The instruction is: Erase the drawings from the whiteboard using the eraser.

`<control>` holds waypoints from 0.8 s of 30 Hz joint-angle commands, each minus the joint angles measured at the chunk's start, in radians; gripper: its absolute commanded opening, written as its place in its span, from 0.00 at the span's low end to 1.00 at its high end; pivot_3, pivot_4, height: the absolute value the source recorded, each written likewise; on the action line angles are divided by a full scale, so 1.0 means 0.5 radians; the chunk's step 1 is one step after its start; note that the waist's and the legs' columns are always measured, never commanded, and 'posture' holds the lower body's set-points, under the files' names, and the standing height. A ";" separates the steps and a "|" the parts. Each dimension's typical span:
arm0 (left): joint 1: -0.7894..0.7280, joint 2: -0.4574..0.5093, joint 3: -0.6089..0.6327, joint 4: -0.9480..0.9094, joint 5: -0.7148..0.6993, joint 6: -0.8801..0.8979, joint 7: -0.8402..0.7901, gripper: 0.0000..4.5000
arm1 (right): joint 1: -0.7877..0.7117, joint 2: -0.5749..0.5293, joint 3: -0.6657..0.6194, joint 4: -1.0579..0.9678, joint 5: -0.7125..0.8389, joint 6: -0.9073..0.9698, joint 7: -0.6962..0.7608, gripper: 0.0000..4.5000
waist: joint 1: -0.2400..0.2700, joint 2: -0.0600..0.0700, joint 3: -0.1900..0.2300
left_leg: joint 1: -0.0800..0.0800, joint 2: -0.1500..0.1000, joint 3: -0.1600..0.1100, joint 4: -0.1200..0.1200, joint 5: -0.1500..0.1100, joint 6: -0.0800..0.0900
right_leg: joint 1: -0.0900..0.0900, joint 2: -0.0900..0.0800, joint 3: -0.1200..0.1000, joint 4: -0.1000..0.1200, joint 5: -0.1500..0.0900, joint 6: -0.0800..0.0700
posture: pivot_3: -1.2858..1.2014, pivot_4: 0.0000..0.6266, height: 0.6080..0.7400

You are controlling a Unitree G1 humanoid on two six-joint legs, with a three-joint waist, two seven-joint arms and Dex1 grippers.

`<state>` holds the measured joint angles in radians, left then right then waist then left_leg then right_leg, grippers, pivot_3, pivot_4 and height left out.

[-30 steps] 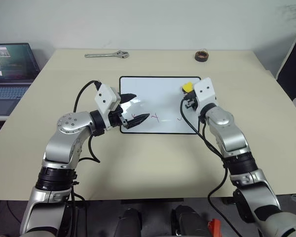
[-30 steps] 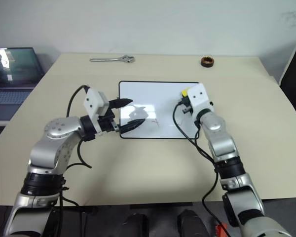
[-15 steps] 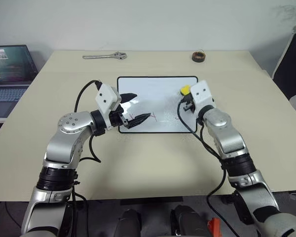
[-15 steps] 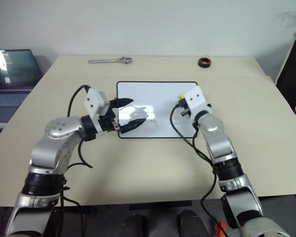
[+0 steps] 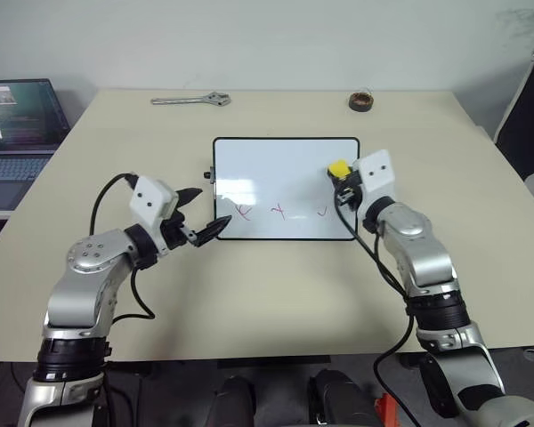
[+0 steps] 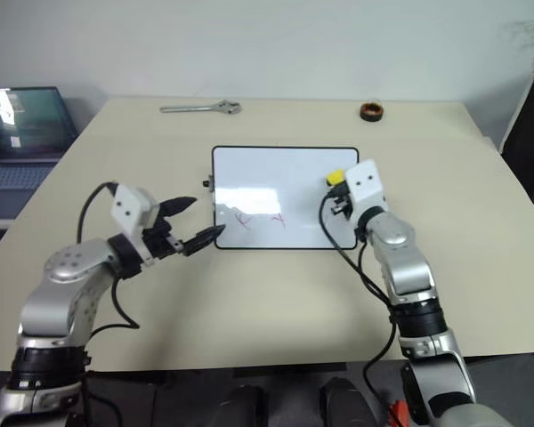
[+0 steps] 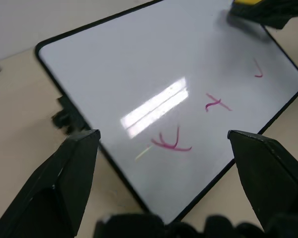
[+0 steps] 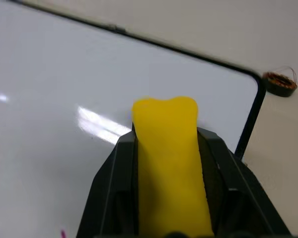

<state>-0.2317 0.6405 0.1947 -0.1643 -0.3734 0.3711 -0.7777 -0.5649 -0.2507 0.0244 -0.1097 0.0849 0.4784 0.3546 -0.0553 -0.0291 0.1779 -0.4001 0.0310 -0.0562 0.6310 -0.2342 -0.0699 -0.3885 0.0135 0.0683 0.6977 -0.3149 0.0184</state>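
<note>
The whiteboard [image 5: 276, 169] lies flat in the middle of the table. Three small red drawings [image 5: 280, 211] sit in a row along its near edge, seen close in the left wrist view as drawings [image 7: 171, 144]. My right gripper [image 5: 341, 174] hovers over the board's right side, shut on the yellow eraser [image 5: 338, 166]; the eraser [image 8: 171, 158] sticks out between its black fingers. My left gripper [image 5: 214, 206] is open and holds nothing, just off the board's near left corner, pointing toward the drawings.
A metal wrench [image 5: 191, 100] lies at the table's far edge. A small brown roll [image 5: 362, 100] sits far right of it. An open laptop [image 5: 18, 116] stands on a side desk to the left, and a dark chair [image 5: 525, 116] to the right.
My left gripper has drawn back off the board to the left and lower, uncovering the leftmost drawing. My right gripper with the eraser has pulled slightly toward me.
</note>
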 commanded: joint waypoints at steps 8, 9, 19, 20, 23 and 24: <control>0.244 0.096 -0.024 -0.242 -0.087 0.020 -0.156 1.00 | 0.714 -0.625 -0.148 -0.883 0.589 0.326 0.656 0.27 | 0.045 0.000 0.001 | 0.002 -0.003 -0.001 -0.001 0.000 0.000 | 0.004 -0.005 -0.002 -0.002 -0.002 0.002 | 0.52 0.24 1.00; 0.223 0.092 -0.036 -0.248 -0.086 0.033 -0.141 1.00 | 0.777 -0.685 -0.138 -0.887 0.561 0.312 0.678 0.27 | 0.045 0.000 0.001 | 0.004 -0.003 0.000 -0.001 0.000 0.001 | 0.004 -0.004 -0.001 -0.001 -0.002 0.002 | 0.52 0.24 1.00; 0.005 0.071 -0.115 -0.225 -0.031 0.045 -0.068 1.00 | 0.986 -0.800 -0.098 -0.840 0.381 0.185 0.603 0.27 | 0.034 -0.002 0.001 | 0.007 -0.005 0.004 -0.001 0.000 0.000 | 0.006 0.005 0.002 -0.002 -0.003 0.004 | 0.52 0.24 1.00; -0.009 0.064 -0.116 -0.223 -0.033 0.050 -0.056 1.00 | 0.991 -0.800 -0.098 -0.845 0.386 0.180 0.609 0.27 | 0.035 -0.002 0.001 | 0.007 -0.005 0.003 -0.001 0.000 0.000 | 0.006 0.005 0.001 -0.002 -0.003 0.003 | 0.52 0.24 1.00; -0.017 0.064 -0.123 -0.228 -0.041 0.061 -0.045 1.00 | 1.003 -0.802 -0.100 -0.861 0.406 0.176 0.621 0.27 | 0.036 -0.002 0.001 | 0.006 -0.005 0.002 -0.001 0.000 0.000 | 0.006 0.005 0.001 -0.002 -0.002 0.003 | 0.52 0.24 1.00; -0.007 0.068 -0.129 -0.234 -0.037 0.058 -0.051 1.00 | 1.008 -0.807 -0.099 -0.875 0.420 0.183 0.633 0.27 | 0.036 -0.002 0.001 | 0.006 -0.005 0.002 -0.001 0.000 0.000 | 0.006 0.005 0.001 -0.002 -0.002 0.003 | 0.52 0.24 1.00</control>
<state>-0.2301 0.6716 0.1224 -0.2479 -0.3887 0.4068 -0.8058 -0.0633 -0.6419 -0.0158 -0.5126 0.2886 0.5896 0.6610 -0.0375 -0.0301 0.1783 -0.3971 0.0284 -0.0549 0.6307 -0.2343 -0.0698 -0.3854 0.0159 0.0689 0.6965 -0.3160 0.0197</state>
